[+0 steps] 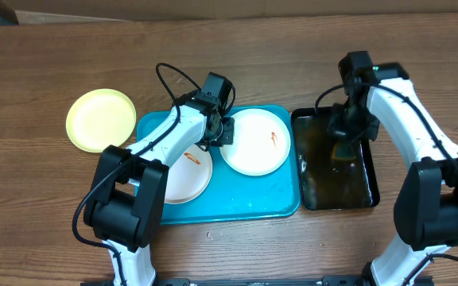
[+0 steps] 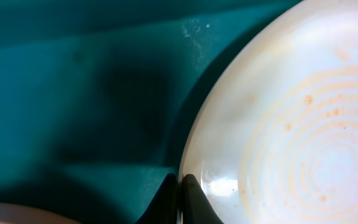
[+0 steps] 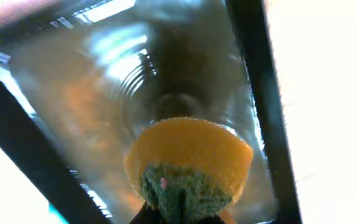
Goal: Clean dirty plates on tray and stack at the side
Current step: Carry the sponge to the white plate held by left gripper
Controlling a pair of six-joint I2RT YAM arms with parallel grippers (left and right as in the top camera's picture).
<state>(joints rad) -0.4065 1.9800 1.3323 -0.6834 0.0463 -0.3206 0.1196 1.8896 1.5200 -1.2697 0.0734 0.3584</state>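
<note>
Three plates, overhead view: a yellow-green plate (image 1: 100,119) lies on the bare tabletop (image 1: 46,199) at left, just beside the tray's left edge; two white ones lie on the turquoise tray (image 1: 245,205)
Upper white plate (image 1: 254,147): in the tray's upper right part, with a red-orange smear (image 1: 274,140) right of its centre
Lower white plate (image 1: 188,176): in the tray's lower left part, partly under the left arm (image 1: 161,139), with its own smear near its top
Left tool (image 1: 224,132): at the left rim of the upper white plate
Black tub (image 1: 370,187): just right of the tray, with dark water (image 1: 332,179) in it
Right tool (image 1: 345,149): low over the tub's upper half, something yellowish at its tip
Left wrist view: two dark fingers (image 2: 194,202) at bottom centre stand narrow, nearly together, pinching the white plate's rim between them; faint orange specks and rings mark the plate, and the teal tray floor fills the left
Right wrist view: a yellow-orange sponge (image 3: 191,155) with a green scouring face is clamped in the tool at bottom centre, over rippled water inside the black-walled tub
</note>
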